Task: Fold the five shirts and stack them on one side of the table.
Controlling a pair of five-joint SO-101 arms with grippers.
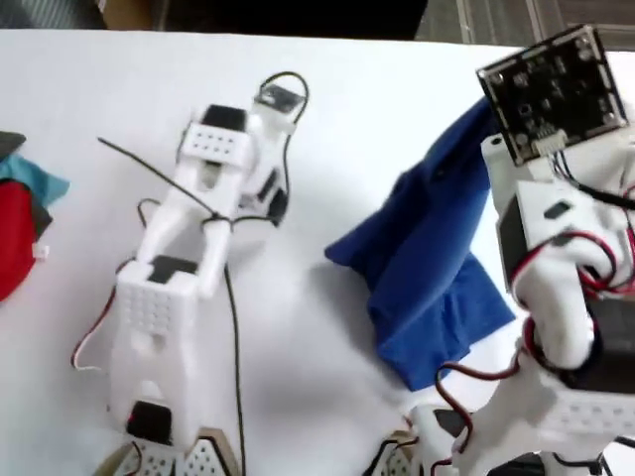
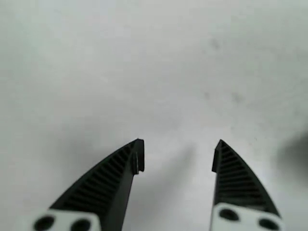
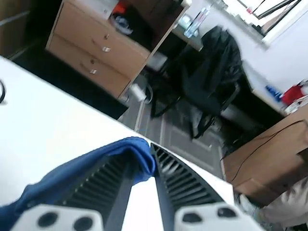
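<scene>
My left fingers were wide open with nothing between them, tips pointing at bare white desk. From above, the left arm lay stretched low over the desk's left-middle, well apart from any cloth.

My right fingers were clamped tight on a fold of the blue shirt. The cloth wrapped over one finger and bulged past the tips, with no gap visible between the two. The right arm stood at the desk's right side with its wrist held high. The pinched edge was up off the desk and the shirt hung from it in a slope. The lower part sat bunched and creased on the desk, right of centre, just beside the right arm. It was not folded, just a loose heap.

At the desk's far left edge was a small pile: red shirt, teal shirt touching it, dark cloth behind. It was cut off by the frame, so I couldn't tell if those were folded. The pile was well apart from both arms and from the blue shirt.

Beyond the desk, my right wrist camera caught wooden drawers and a black chair.
</scene>
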